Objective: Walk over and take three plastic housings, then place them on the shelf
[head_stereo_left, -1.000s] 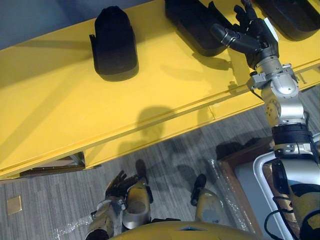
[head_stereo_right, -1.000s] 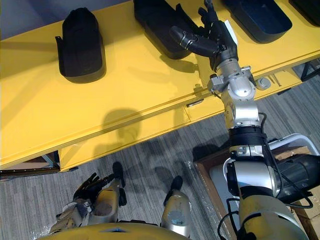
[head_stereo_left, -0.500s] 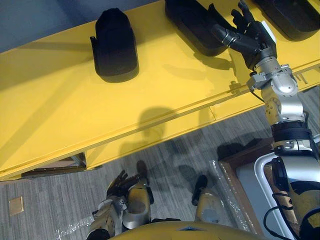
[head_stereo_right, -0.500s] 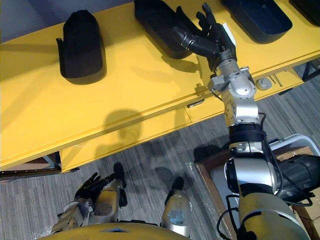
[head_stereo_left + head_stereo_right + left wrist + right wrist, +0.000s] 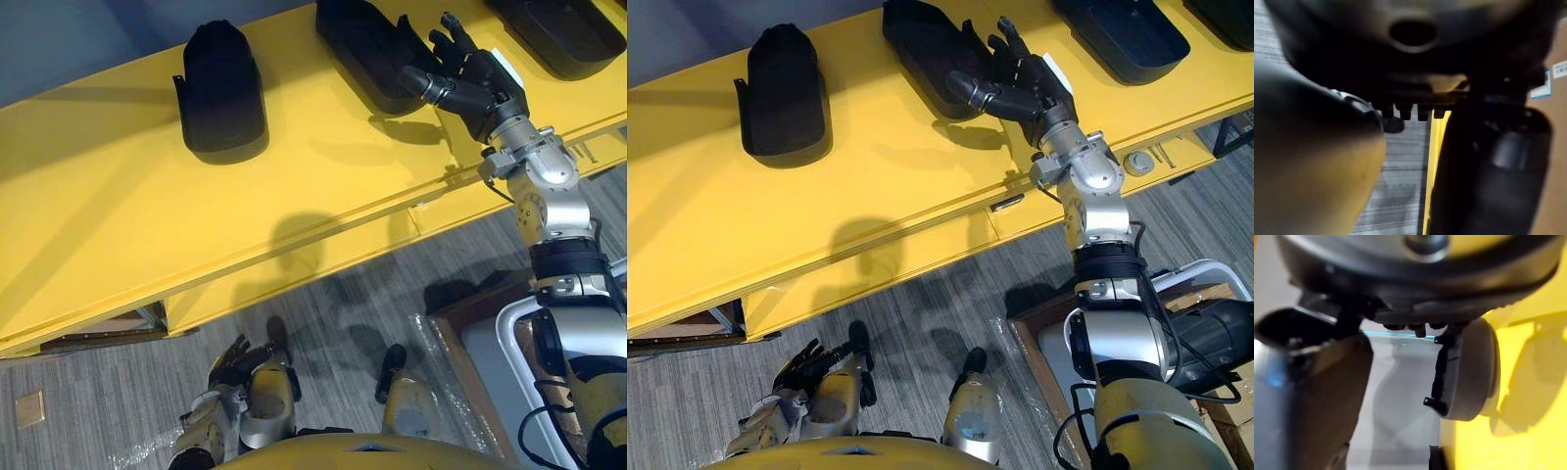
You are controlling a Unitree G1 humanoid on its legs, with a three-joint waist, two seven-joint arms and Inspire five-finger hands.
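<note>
The middle housing (image 5: 926, 49) is found on the yellow tabletop (image 5: 823, 215) at 12 o'clock. The right robot hand (image 5: 1031, 90) is held spread at its 3 o'clock edge. The left robot hand (image 5: 233, 360) is hung relaxed at 7 o'clock.

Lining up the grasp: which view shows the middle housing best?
Right eye view: the middle housing lies nearly whole, the open right hand at its near end. Left eye view cuts its far end; the right wrist view shows a housing, perhaps another.
</note>
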